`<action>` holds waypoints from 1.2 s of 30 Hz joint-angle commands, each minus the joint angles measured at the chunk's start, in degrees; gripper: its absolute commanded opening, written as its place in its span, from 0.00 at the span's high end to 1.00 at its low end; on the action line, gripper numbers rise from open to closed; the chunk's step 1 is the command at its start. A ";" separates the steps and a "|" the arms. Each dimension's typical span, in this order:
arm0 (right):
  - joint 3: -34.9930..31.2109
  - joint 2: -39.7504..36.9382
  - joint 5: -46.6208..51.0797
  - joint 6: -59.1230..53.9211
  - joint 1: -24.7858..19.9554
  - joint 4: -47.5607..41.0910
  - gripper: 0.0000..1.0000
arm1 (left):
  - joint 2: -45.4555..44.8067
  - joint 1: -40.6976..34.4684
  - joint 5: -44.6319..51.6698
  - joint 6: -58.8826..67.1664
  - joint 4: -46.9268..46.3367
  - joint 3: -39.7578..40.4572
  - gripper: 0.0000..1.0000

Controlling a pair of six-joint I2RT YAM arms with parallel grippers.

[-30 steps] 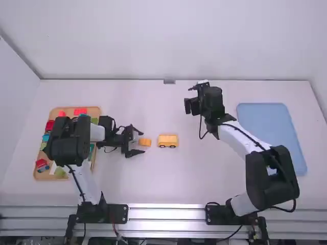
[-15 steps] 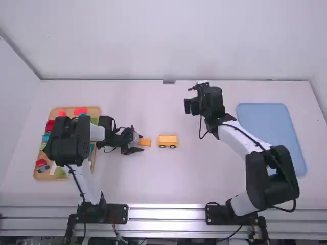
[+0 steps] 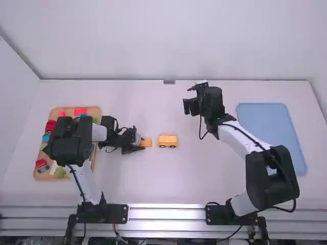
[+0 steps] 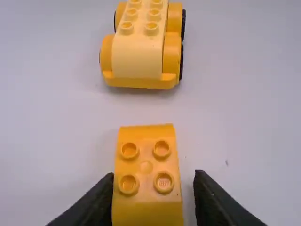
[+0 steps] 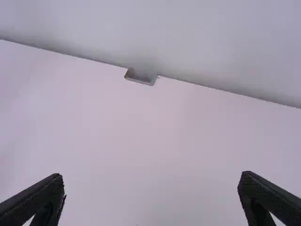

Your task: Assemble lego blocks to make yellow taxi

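Note:
My left gripper is low over the table beside the tray, around a small yellow-orange block. In the left wrist view, the gripper is open: one finger is at the side of the studded block, while a narrow gap separates the other finger from it. Just beyond stands a yellow car body on wheels, apart from the block; its studded top and dark wheels show at the car body there. Farther right, my right gripper is held above the table; the right wrist view shows this gripper wide open with nothing between its fingers.
A wooden tray with several coloured blocks lies at the far left, partly beneath the left arm. On the right, beyond the right arm, is a blue mat. A small grey bracket sits at the table's back edge.
My left gripper's fingers have drawn closer together around the small block, and the gripper has otherwise hardly moved. The car body has barely moved. The right arm has stayed nearly still.

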 commanded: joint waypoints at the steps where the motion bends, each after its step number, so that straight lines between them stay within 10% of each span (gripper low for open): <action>1: -0.13 -1.40 -0.15 0.15 0.09 0.15 0.02 | 0.83 -0.35 -0.52 -0.31 -0.26 0.22 0.63; 15: -0.15 -1.40 -2.54 -2.16 -1.49 -2.29 0.02 | 0.70 -0.26 1.62 -3.26 1.11 0.22 0.70; 25: -2.38 -1.20 -24.79 -26.14 -1.51 -9.57 0.02 | -6.62 -0.61 5.64 -6.95 0.55 0.22 0.83; 36: -19.85 3.08 -57.31 -43.58 -5.49 11.15 0.02 | -13.46 -2.64 5.60 -12.41 -0.02 0.22 0.83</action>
